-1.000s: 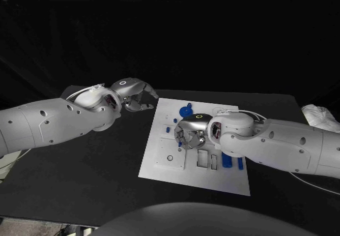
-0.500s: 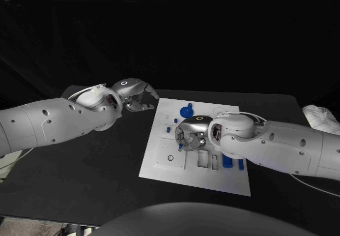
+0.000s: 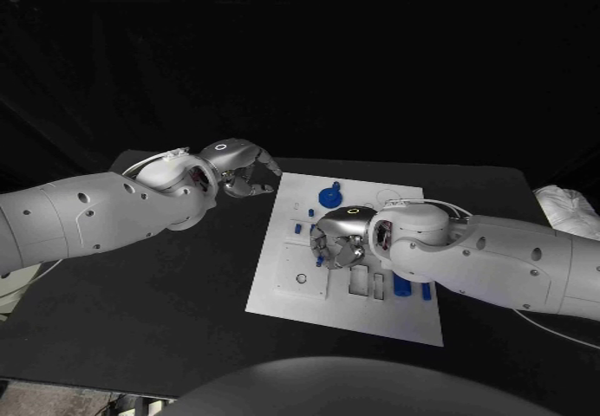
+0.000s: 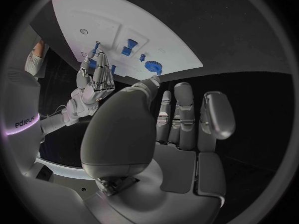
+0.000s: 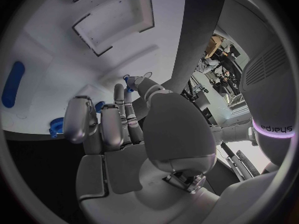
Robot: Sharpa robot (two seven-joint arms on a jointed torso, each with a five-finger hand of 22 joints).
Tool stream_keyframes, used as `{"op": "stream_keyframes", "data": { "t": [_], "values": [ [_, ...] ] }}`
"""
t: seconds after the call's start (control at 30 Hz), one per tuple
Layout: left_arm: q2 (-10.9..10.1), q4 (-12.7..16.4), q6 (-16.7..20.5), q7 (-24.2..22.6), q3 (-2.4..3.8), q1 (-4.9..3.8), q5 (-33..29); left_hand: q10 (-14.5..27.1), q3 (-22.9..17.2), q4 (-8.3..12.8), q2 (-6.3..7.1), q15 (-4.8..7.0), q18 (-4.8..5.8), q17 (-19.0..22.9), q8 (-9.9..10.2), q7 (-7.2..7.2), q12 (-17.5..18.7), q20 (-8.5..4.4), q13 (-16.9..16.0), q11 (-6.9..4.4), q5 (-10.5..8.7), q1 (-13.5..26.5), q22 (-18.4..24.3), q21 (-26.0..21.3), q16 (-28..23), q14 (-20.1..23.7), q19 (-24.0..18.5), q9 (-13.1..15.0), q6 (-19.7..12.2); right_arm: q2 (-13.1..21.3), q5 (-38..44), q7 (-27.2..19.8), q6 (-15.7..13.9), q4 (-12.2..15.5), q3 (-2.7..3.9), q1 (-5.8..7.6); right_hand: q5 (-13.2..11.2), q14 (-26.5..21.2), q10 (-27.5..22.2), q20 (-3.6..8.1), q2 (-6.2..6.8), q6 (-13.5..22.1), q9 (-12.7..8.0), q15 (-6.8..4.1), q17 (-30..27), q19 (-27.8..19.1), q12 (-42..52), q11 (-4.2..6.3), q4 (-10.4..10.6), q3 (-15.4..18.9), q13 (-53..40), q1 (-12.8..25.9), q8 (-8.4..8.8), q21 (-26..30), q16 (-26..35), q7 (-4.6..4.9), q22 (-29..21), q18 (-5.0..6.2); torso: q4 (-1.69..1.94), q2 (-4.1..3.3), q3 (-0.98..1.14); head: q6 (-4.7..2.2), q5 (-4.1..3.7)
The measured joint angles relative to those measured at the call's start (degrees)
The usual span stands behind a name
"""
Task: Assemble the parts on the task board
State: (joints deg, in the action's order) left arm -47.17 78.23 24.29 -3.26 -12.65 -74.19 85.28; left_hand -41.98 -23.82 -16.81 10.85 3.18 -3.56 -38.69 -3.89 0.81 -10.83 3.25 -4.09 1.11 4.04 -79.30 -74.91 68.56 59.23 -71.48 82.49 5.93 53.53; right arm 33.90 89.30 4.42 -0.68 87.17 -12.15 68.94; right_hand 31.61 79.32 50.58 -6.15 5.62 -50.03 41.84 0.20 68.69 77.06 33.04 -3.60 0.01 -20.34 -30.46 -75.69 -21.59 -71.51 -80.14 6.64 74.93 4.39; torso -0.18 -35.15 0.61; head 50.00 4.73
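Note:
The white task board (image 3: pixel 290 295) lies in the middle of the black table. My right hand (image 3: pixel 337 239) hovers over its middle and pinches a small blue part (image 5: pixel 127 79) between the thumb and a finger, low over the board's surface (image 5: pixel 74 59). The left wrist view also catches that right hand (image 4: pixel 93 82) with the blue part (image 4: pixel 95 49) at its fingertips. My left hand (image 3: pixel 245 175) hangs beside the board's far left corner, holding nothing, its fingers (image 4: pixel 181 114) loosely bent. A round blue knob (image 3: pixel 329 196) stands near the board's far edge.
Long blue parts (image 3: pixel 401 286) lie on the board's right side beside two rectangular recesses (image 3: pixel 368 282). A small blue piece (image 3: pixel 297 229) sits near the left edge. A pale cloth (image 3: pixel 563 208) lies at the table's right edge. Black table spreads out left of the board.
The left hand's fingers have not moved. The right hand has shifted slightly nearer over the board with the blue part still pinched.

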Motion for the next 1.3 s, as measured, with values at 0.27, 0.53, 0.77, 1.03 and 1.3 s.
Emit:
{"op": "stream_keyframes", "data": {
  "t": [0.27,0.53,0.77,1.03,1.3],
  "values": [
    [0.2,-0.2,-0.3,0.2,0.00,0.11,-0.1,0.0,0.0,0.0,-0.10,-0.20,0.00,0.3,0.0,0.00,-0.3,0.00,0.0,0.00,0.00,-0.1,0.0,-0.2,-0.2,0.2,0.0,-0.1,0.0,-0.1,-0.1,0.1,0.5,0.1,-0.01,-0.06,0.0,0.0,0.0,0.00,0.00,0.0,0.0,0.00,-0.1,0.0,0.0,0.00,-0.2,-0.2,0.0,0.0,0.11,0.0,0.0,0.03,0.0,0.00,0.01,0.01,0.01,0.00,-0.20],
    [0.2,-0.2,-0.6,0.5,0.00,0.15,-0.2,0.0,0.0,0.0,-0.22,-0.42,0.00,0.5,0.0,-0.21,-0.3,0.21,0.0,0.00,0.00,-0.2,0.0,-0.5,-0.5,0.4,-0.2,-0.1,-0.2,-0.3,0.1,0.2,0.8,-0.1,0.02,-0.17,0.0,0.0,-0.2,0.00,0.00,0.0,-0.1,0.00,-0.4,0.0,-0.3,-0.21,-0.3,-0.3,0.1,0.0,0.35,0.0,0.0,0.04,0.0,0.00,0.01,0.02,0.01,0.00,-0.14],
    [0.2,-0.2,-0.9,0.9,0.00,0.17,-0.2,0.0,0.0,0.0,-0.46,-0.42,0.00,0.7,0.0,-0.21,-0.3,0.21,0.0,0.00,0.00,-0.5,0.0,-0.5,-0.5,0.4,-0.2,-0.1,-0.2,-0.3,0.5,0.4,0.9,-0.4,0.05,-0.33,0.0,0.0,-0.2,-0.21,-0.01,0.1,-0.3,0.00,-0.6,-0.2,-0.5,-0.21,-0.5,-0.5,0.1,0.0,0.77,0.2,0.0,0.04,0.0,0.00,0.03,0.04,0.04,0.00,-0.10],
    [0.2,-0.2,-1.1,1.1,-0.01,0.20,-0.3,0.0,0.0,0.0,-0.45,-0.21,0.00,0.8,0.0,-0.09,-0.3,0.21,0.0,0.00,0.00,-0.5,0.0,-0.5,-0.5,0.6,-0.2,-0.2,-0.3,-0.3,0.8,0.6,0.9,-0.4,0.00,-0.43,0.0,0.0,-0.4,-0.21,-0.01,0.1,-0.4,0.00,-0.7,-0.2,-0.7,-0.41,-0.6,-0.6,0.2,0.0,0.78,0.4,0.0,0.05,0.0,0.00,0.02,0.04,0.04,0.00,-0.09],
    [0.4,-0.2,-1.4,1.3,-0.01,0.24,-0.4,0.0,0.0,0.0,-0.45,-0.21,0.00,0.8,0.0,0.00,-0.3,0.21,0.0,0.00,0.00,-0.5,0.0,-0.5,-0.5,0.6,-0.2,-0.2,-0.4,-0.3,1.0,0.7,0.7,-0.4,0.00,-0.49,0.0,-0.2,-0.4,-0.21,-0.01,0.1,-0.5,0.21,-0.8,-0.2,-0.7,-0.41,-0.7,-0.7,0.2,0.0,0.79,0.4,0.0,0.05,0.0,0.00,0.02,0.04,0.04,0.00,0.03]
  ]
}}
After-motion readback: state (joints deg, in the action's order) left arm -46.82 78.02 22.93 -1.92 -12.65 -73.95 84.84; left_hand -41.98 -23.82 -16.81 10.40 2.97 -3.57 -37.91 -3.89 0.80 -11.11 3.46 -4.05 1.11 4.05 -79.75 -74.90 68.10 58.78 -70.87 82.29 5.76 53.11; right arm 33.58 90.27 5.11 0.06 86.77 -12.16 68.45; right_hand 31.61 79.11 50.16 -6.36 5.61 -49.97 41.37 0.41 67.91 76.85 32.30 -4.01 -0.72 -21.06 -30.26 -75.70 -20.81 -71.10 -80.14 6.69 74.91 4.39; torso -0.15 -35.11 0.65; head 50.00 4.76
